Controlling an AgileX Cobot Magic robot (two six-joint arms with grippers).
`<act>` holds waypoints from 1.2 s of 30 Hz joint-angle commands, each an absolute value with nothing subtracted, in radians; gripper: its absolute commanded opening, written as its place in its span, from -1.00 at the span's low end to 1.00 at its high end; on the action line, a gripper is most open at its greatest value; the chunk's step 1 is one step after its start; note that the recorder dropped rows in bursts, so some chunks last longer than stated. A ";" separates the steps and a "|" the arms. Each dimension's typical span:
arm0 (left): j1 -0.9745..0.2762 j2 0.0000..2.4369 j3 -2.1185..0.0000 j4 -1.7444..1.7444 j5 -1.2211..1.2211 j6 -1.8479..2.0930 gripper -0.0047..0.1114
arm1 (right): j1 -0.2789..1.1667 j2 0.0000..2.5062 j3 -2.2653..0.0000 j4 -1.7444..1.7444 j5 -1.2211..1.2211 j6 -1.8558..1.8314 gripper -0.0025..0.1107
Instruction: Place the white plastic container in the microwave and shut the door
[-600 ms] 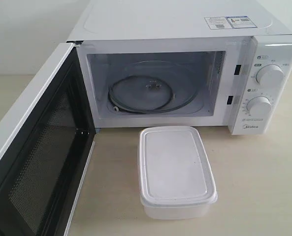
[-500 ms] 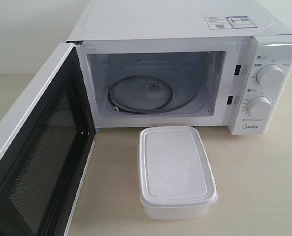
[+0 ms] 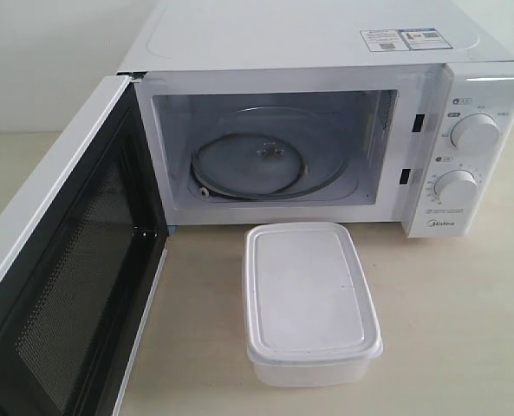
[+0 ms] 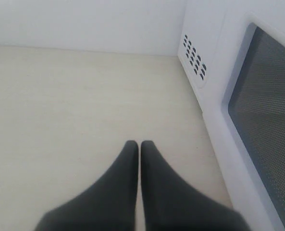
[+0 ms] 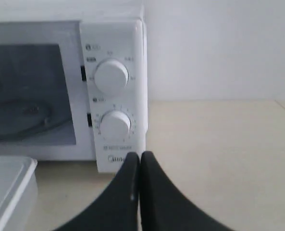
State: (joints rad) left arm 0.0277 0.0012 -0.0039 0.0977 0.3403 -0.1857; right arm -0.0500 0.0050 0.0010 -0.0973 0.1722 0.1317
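Left hand (image 4: 140, 144) and right hand (image 5: 140, 156) closed; white plastic container (image 3: 309, 295) before microwave (image 3: 283, 39)

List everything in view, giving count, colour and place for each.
microwave: one, white, at the back of the table, cavity open
door: one, white frame with black perforated inner face, swung open on the left
glass plate: one, clear, inside the microwave
dials: two, white, stacked on the microwave's right panel
sticker: one, white and blue, on the microwave's top
container: one, white, lidded, on the table before the cavity
table: one, pale beige, under everything
left gripper: one, black, shut, near the door
right gripper: one, black, shut, facing the dials
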 commanded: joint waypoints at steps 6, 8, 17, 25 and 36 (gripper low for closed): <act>0.029 0.000 0.000 0.095 0.337 -0.183 -0.85 | -0.048 0.000 0.000 -0.085 -0.467 0.187 -0.96; 0.029 0.000 0.000 0.095 0.337 -0.183 -0.85 | -0.048 0.000 0.000 -0.083 -0.702 0.349 -0.96; 0.029 0.000 0.000 0.095 0.337 -0.183 -0.85 | -0.040 0.113 -0.546 -0.150 0.021 0.376 -0.96; 0.029 0.000 0.000 0.095 0.337 -0.183 -0.85 | 0.088 0.536 -0.932 -0.132 0.765 0.326 -0.96; 0.029 0.000 0.000 0.095 0.337 -0.183 -0.85 | 0.192 0.847 -0.951 0.235 1.047 -0.103 -0.96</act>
